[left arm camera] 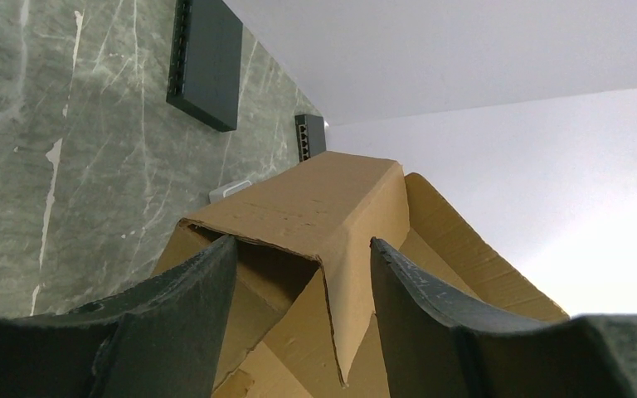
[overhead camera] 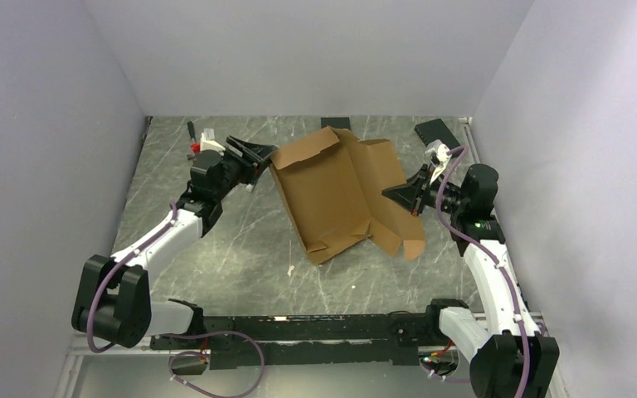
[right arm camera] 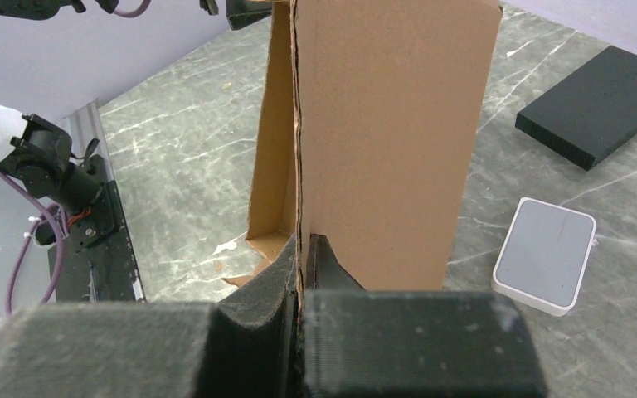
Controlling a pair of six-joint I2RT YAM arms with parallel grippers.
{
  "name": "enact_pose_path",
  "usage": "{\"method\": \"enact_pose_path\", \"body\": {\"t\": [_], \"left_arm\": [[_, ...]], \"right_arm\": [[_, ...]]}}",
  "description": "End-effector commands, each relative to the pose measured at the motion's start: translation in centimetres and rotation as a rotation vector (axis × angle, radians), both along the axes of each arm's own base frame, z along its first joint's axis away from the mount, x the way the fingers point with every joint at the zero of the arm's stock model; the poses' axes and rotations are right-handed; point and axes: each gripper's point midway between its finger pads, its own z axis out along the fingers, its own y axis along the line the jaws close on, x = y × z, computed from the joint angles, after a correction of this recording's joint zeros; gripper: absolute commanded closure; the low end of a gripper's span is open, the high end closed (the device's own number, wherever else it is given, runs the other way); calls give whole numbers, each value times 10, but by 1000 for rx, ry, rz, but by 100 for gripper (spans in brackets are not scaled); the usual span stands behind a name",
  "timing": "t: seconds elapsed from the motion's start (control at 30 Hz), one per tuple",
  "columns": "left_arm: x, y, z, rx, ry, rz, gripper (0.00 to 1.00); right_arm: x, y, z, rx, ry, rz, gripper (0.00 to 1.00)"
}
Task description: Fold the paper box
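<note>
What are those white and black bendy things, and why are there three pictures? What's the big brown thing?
Those are two robot arms bolted to a grey marbled table. One picture looks down from above. The other two come from little cameras on each arm's wrist, so you see that arm's own black fingers up close.

The big brown thing is a paper box, a sheet of brown corrugated cardboard with flaps, only partly folded up so far. The right claw is pinched shut on one thin edge of it, holding it up. The left claw is open, with a folded cardboard corner sitting between its fingers; I can't tell whether they touch it.

Also on the table: a flat black rectangular slab, another black slab at the far edge, and a small white case with rounded corners.
</note>
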Motion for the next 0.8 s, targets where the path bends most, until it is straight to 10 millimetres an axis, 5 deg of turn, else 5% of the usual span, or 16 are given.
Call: {"method": "enact_pose_path", "body": {"t": [0.0,0.53,0.77], "left_arm": [[-1,-8,7,25,-14,-68,36],[2,-18,1,134,16,-179,38],[2,-14,-1,188,15,-187,38]], "right_arm": [[0,2,25,2,-102,28,100],[-7,5,26,3,-115,69,100],[7,-4,24,-34,-116,-18,100]]}}
